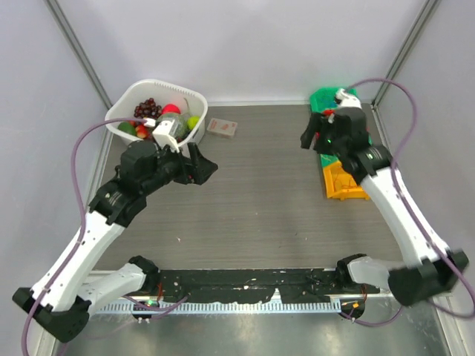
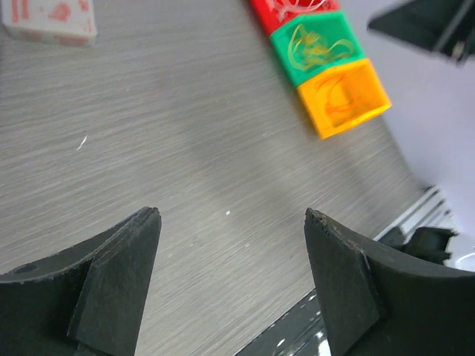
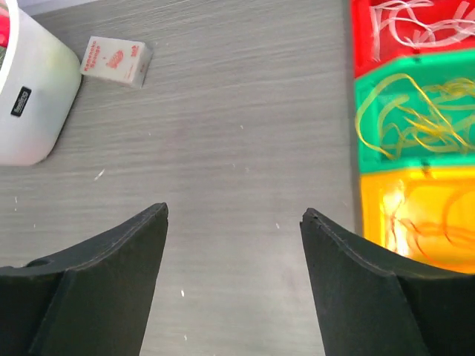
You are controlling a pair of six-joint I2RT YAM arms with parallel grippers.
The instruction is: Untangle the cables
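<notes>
The left gripper (image 2: 231, 219) hung above the table (image 2: 185, 133), fingers wide apart, holding nothing. The right gripper (image 3: 234, 215) was likewise spread and empty. Beyond its right finger, the cables lay in touching bins: red-orange cables (image 3: 427, 219) in the orange bin (image 3: 369, 222), yellow cables (image 3: 404, 119) in the green bin (image 3: 386, 78), and white cables (image 3: 415, 26) in the red bin (image 3: 361, 37).

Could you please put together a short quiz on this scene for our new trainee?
1. True or false: the left pincer is shut on a cord.
2. What colour are the thin curly cords lying in the green plastic tray? A white, B yellow, C blue.
3. Fill in: the white curly cords lie in the ___ plastic tray.

Key:
1. False. It stands open with nothing between its fingers.
2. B.
3. Red: they lie in the red plastic tray, next to the green one.
</notes>
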